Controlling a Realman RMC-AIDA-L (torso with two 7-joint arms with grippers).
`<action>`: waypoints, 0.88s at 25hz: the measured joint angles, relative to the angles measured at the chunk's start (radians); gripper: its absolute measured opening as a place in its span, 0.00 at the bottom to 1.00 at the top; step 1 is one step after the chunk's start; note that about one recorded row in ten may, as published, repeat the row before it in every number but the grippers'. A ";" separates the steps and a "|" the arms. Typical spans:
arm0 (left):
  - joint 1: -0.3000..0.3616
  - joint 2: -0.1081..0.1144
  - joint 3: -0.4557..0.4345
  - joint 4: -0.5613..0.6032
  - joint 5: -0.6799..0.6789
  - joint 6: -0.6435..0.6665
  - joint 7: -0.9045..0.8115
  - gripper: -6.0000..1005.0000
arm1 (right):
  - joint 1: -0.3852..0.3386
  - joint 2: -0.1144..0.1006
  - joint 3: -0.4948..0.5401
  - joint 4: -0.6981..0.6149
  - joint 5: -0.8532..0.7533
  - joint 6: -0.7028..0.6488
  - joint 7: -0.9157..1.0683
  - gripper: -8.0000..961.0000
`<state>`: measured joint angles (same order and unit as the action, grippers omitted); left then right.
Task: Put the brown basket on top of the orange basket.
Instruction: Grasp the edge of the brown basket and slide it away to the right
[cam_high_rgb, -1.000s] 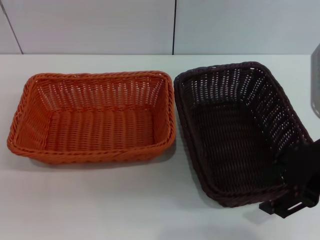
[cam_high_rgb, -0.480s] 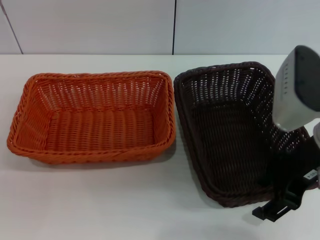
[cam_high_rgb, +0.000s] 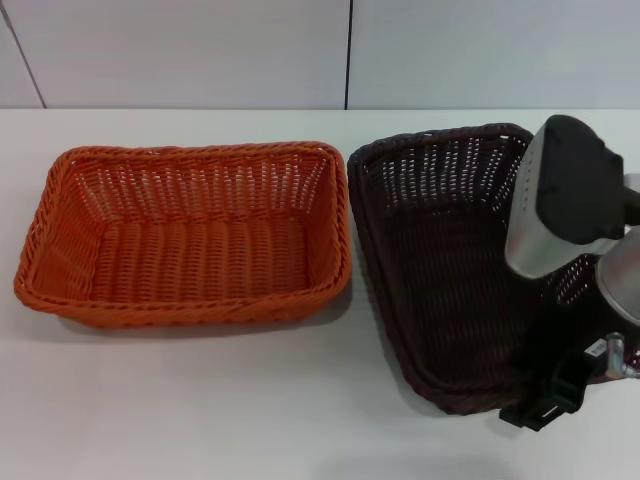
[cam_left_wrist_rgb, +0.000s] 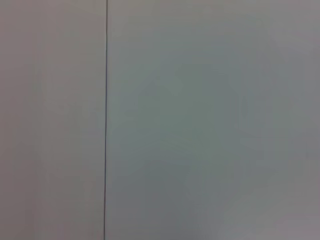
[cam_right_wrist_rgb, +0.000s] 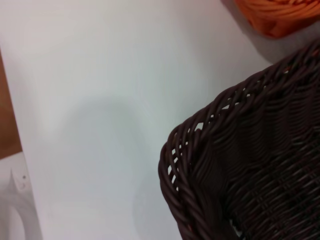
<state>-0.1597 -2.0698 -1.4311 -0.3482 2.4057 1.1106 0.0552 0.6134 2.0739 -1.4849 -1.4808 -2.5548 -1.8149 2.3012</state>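
Note:
The orange basket (cam_high_rgb: 185, 235) sits on the white table at the left, empty. The brown basket (cam_high_rgb: 440, 260) sits close beside it on the right, also empty, slightly angled. My right gripper (cam_high_rgb: 556, 390) is low at the middle of the brown basket's near edge, with the forearm (cam_high_rgb: 560, 195) leaning over the basket's right side and hiding it. The right wrist view shows the brown basket's braided near left corner (cam_right_wrist_rgb: 240, 165) close up and a bit of the orange basket (cam_right_wrist_rgb: 280, 15). My left gripper is out of view; its wrist view shows only a plain surface.
The white table (cam_high_rgb: 200, 400) runs in front of both baskets. A pale panelled wall (cam_high_rgb: 200, 50) stands behind the table. In the right wrist view the table's edge (cam_right_wrist_rgb: 15, 145) shows beside the brown basket's corner.
My right arm's forearm has swung in from the right and now leans over the brown basket's right side. The gripper has shifted a little left at the middle of the near edge. The baskets have barely moved.

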 joint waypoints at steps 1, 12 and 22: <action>0.000 0.001 0.000 0.001 0.000 0.000 0.000 0.79 | 0.005 0.000 -0.004 0.003 -0.004 0.002 0.002 0.73; -0.003 0.002 -0.002 0.018 -0.001 0.000 0.000 0.79 | 0.004 0.001 -0.021 -0.044 -0.019 -0.002 0.026 0.37; -0.006 0.002 -0.002 0.026 0.000 0.000 0.000 0.79 | -0.019 0.003 -0.037 -0.144 -0.077 0.025 0.105 0.32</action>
<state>-0.1661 -2.0678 -1.4327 -0.3221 2.4055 1.1106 0.0552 0.5949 2.0769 -1.5220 -1.6246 -2.6317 -1.7903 2.4065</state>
